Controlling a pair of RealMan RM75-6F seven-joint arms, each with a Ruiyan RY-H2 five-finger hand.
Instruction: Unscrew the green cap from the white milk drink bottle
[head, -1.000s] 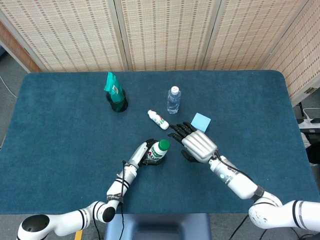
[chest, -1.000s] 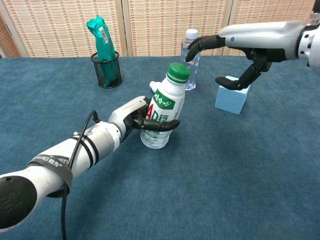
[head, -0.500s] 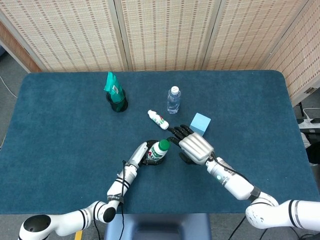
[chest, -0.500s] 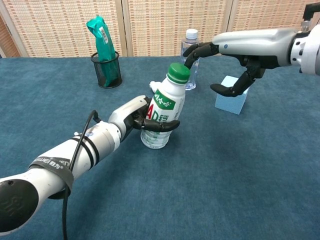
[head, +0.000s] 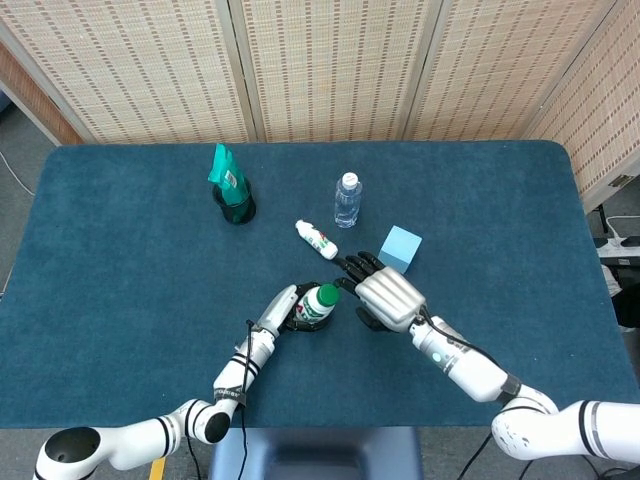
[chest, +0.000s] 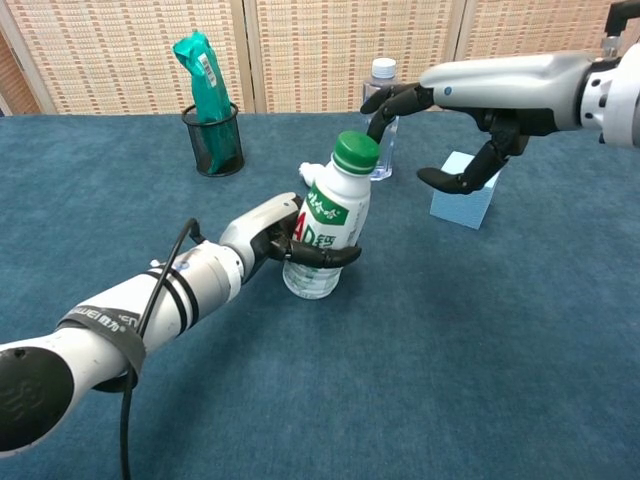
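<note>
The white milk drink bottle (chest: 325, 232) stands near the table's front middle, tilted slightly right, with its green cap (chest: 355, 152) on top. My left hand (chest: 283, 236) grips the bottle's lower body, dark fingers wrapped around it. In the head view the bottle (head: 314, 305) and cap (head: 326, 296) sit just ahead of my left hand (head: 283, 309). My right hand (chest: 450, 125) hovers open just right of and above the cap, fingers spread and curved toward it without touching. From above, the right hand (head: 382, 294) lies close beside the cap.
A clear water bottle (head: 347, 200) stands behind, with a small white bottle (head: 317, 239) lying on its side nearby. A light blue block (head: 400, 247) sits by my right hand. A black mesh cup holding a green packet (head: 231, 190) stands at back left.
My right hand has moved left and down toward the green cap. The bottle is still tilted a little to the right in my left hand.
</note>
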